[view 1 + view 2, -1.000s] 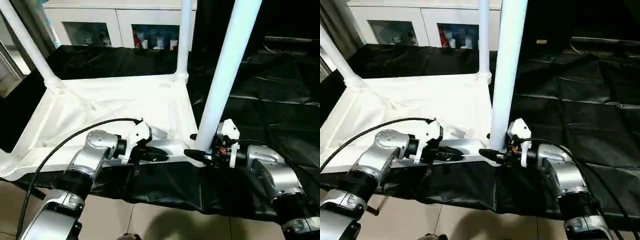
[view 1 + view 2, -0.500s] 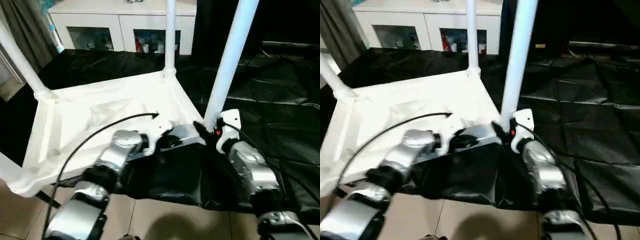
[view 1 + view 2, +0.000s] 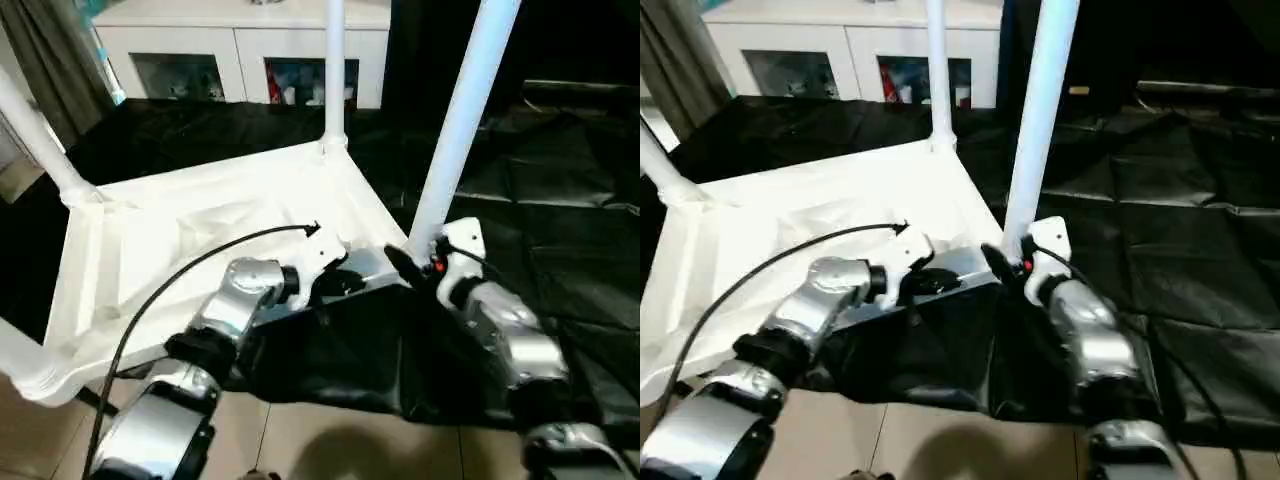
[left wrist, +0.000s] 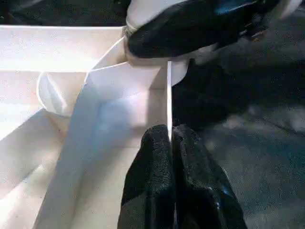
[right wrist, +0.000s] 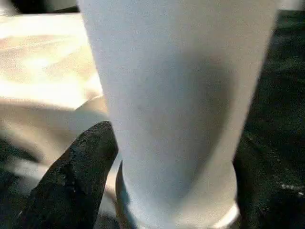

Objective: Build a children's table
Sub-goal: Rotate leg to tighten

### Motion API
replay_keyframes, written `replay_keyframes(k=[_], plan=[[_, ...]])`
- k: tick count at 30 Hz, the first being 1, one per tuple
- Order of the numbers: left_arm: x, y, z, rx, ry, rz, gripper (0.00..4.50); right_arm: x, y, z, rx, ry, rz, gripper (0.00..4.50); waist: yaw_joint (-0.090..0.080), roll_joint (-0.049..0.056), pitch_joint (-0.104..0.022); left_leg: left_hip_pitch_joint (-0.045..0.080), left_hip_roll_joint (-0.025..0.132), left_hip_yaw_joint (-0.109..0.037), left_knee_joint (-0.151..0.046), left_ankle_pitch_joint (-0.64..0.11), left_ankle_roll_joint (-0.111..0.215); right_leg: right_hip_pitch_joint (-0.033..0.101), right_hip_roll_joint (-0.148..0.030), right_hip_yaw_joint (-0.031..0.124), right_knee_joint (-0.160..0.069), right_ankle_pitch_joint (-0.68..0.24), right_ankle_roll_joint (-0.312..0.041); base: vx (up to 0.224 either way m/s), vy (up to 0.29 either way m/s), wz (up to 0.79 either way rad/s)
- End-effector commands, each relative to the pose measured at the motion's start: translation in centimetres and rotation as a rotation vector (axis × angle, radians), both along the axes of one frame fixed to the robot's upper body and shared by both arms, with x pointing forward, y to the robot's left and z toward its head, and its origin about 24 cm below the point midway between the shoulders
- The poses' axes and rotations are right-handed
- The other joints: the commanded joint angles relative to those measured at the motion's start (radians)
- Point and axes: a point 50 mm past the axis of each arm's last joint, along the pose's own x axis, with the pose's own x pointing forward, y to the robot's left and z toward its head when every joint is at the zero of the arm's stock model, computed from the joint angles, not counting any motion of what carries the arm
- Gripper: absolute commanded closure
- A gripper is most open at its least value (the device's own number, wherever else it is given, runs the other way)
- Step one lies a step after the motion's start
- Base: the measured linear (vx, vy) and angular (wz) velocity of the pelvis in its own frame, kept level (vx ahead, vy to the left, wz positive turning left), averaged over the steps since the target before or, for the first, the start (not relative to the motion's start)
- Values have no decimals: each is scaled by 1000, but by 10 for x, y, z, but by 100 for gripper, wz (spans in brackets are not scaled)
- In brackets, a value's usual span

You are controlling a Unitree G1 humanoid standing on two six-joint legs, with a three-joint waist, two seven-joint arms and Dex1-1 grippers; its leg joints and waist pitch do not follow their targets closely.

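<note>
table: children's table (image 3: 200, 240) lies upside down, ribbed underside up, on a black sheet (image 3: 560, 200) over the floor
legs: four white legs stand up from corner sockets; long axes roughly vertical, near right leg (image 3: 455, 130) leaning a bit right
cut off: all leg tops run out of frame; near-left corner (image 3: 30, 375) clipped at the frame edge
left hand: left hand (image 4: 170, 138) clenched on the thin near rim of the top, one finger (image 4: 147, 176) each side of it
right hand: right hand (image 3: 405, 262) at the base of the near right leg; finger (image 5: 71, 176) beside the leg, other finger hidden behind it; grasping or loose, cannot tell
edges: near-left corner overhangs the sheet's front edge, tiled floor (image 3: 320, 440) below
room: open sheet to the right; white cabinet (image 3: 240, 50) behind
</note>
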Motion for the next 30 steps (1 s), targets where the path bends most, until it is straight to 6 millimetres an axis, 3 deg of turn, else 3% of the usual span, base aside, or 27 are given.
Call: replay_keyframes(k=[1, 6, 8, 15, 18, 25, 26, 28, 30], plan=[[-8, -6, 2, -11, 8, -125, 450, -15, 27, -5, 16, 49, 269, 99, 7, -14, -58, 10, 34, -14, -54, -213, 99, 46, -46, 21, -59, -112, -237, 0, 0, 0], [-14, 17, 5, -17, 65, -194, 450, -24, 8, -2, -34, 71, 397, 99, 8, -10, -61, 13, 38, -12, -47, -160, 126, 43, -42, 19, -43, -2, -291, 0, 0, 0], [-15, 23, 6, -25, 79, -204, 450, -24, 5, -1, -30, 77, 404, 99, 8, -11, -60, 15, 37, -10, -46, -171, 128, 42, -42, 19, -42, -11, -297, 0, 0, 0], [-18, 35, 8, -26, 99, -218, 450, -26, 4, 2, -9, 81, 445, 137, 11, -13, -56, 18, 39, -10, -53, -213, 96, 41, -45, 22, -51, -110, -281, 0, 0, 0], [-18, 36, 9, -26, 95, -212, 450, -28, 6, 1, -4, 90, 467, 170, 12, -13, -57, 18, 39, -11, -51, -198, 94, 42, -45, 23, -48, -87, -281, 0, 0, 0], [-14, 31, 9, -28, 67, -166, 450, -29, 9, -4, 12, 103, 410, 178, 15, -14, -59, 16, 37, -10, -47, -171, 109, 42, -45, 22, -44, -56, -283, 0, 0, 0], [-4, 26, 7, -11, 28, -51, 450, -22, 11, -15, 2, 131, 248, 178, 13, -16, -55, 16, 39, -11, -50, -180, 100, 39, -46, 23, -47, -87, -277, 0, 0, 0], [-1, 24, 6, -3, 19, -9, 450, -20, 12, -19, -10, 138, 193, 178, 9, -15, -51, 21, 38, -12, -57, -244, 64, 35, -48, 24, -58, -191, -261, 0, 0, 0], [6, 14, 5, -4, 1, 75, 450, -16, 19, -31, -37, 148, 68, 179, 4, -17, -44, 25, 34, -15, -65, -301, 21, 31, -48, 26, -70, -306, -221, 0, 0, 0]])
